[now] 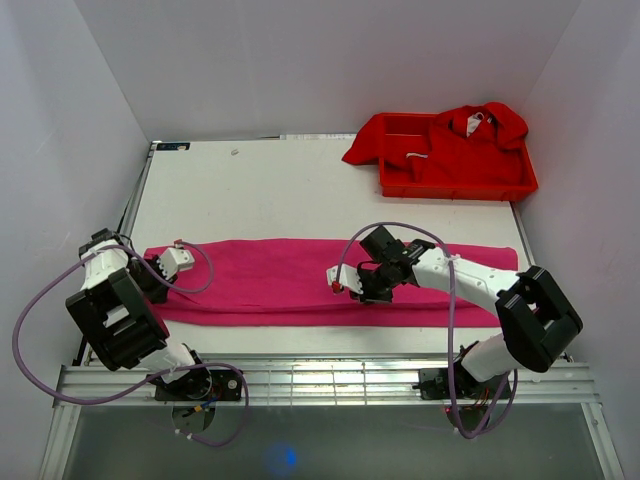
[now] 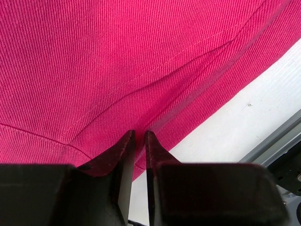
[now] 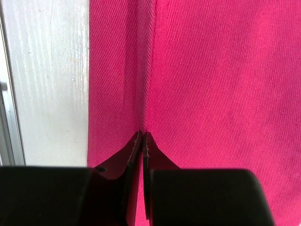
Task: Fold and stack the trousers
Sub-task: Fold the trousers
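One pair of magenta-pink trousers [image 1: 270, 275] is lying flat across the near part of the white table [image 1: 250, 190], stretched out long from left to right, with its near edge close to the front border of the table. We are seeing the left gripper [image 1: 178, 260] resting at the left end of the trousers. In the left wrist view its fingers [image 2: 123, 150] are standing nearly together with only a thin slit between them, and they are closing on the cloth just at its near edge, where some creases are running toward the tips. The right gripper [image 1: 340, 283] is sitting on the trousers near the middle of their length. In the right wrist view its jaws are clenched tight on a raised ridge of the pink cloth, close to the edge where the bare table is showing. We are finding the two arms reaching in from opposite sides, well apart from each other. At the far right corner a red tray [image 1: 520, 187] is standing, and brighter red garments [image 1: 450, 140] are lying in it and hanging over its left rim
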Action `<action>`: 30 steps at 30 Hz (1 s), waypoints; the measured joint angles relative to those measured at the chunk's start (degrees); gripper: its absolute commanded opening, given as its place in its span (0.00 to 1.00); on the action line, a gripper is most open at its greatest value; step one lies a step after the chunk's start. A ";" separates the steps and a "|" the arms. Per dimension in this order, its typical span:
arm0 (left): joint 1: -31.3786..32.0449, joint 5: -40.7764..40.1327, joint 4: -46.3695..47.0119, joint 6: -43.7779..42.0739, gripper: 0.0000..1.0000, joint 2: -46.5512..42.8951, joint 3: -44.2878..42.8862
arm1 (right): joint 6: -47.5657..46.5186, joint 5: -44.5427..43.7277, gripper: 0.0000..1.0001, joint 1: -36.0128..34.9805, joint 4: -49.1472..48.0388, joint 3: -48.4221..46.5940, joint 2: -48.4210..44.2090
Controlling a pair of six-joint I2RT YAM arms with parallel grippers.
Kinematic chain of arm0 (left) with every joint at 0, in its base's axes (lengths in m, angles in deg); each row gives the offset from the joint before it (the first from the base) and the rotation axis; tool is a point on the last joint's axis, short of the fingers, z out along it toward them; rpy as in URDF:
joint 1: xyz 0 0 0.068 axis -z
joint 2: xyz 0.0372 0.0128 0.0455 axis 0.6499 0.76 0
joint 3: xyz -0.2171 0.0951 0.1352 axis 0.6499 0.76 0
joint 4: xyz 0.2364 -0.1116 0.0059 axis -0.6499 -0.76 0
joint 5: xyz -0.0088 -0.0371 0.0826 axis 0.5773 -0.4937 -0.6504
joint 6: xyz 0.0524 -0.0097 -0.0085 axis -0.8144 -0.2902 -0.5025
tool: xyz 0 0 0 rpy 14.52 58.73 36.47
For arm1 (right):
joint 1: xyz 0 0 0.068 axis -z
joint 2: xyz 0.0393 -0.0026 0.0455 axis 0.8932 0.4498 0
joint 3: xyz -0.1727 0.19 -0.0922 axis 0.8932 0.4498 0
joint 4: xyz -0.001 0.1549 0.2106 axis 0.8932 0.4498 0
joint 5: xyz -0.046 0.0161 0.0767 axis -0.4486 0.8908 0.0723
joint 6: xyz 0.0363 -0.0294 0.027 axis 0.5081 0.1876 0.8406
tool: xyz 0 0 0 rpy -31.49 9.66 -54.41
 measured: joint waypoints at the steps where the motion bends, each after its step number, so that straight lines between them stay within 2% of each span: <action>1: -0.09 -0.15 0.07 -0.09 0.21 0.00 0.00 | 0.09 -0.24 0.08 0.00 -0.04 0.00 -0.37; 5: -0.50 -0.74 0.02 -0.87 0.14 0.00 0.00 | 0.50 -0.83 0.08 0.00 -0.44 0.00 -1.55; 7: -0.79 -0.96 0.00 -1.31 0.04 0.00 0.00 | 0.85 -0.83 0.08 0.00 -0.48 0.00 -1.99; 10: -1.16 -1.16 -0.17 -2.23 0.01 0.00 0.00 | 1.36 -0.96 0.08 -0.07 -0.63 0.02 -2.60; 18: -2.34 -0.04 -1.25 -3.65 0.00 -0.94 -0.24 | 2.34 -3.74 0.08 -1.16 -2.93 1.99 -5.46; 25: -2.49 5.88 -4.26 -2.14 0.00 -1.53 -8.63 | 3.50 -7.19 0.08 -1.77 -4.13 1.53 -5.79; 30: -3.67 6.23 -6.40 -4.39 0.00 -5.66 -8.50 | 5.40 -8.09 0.08 -1.95 -4.50 1.42 -7.61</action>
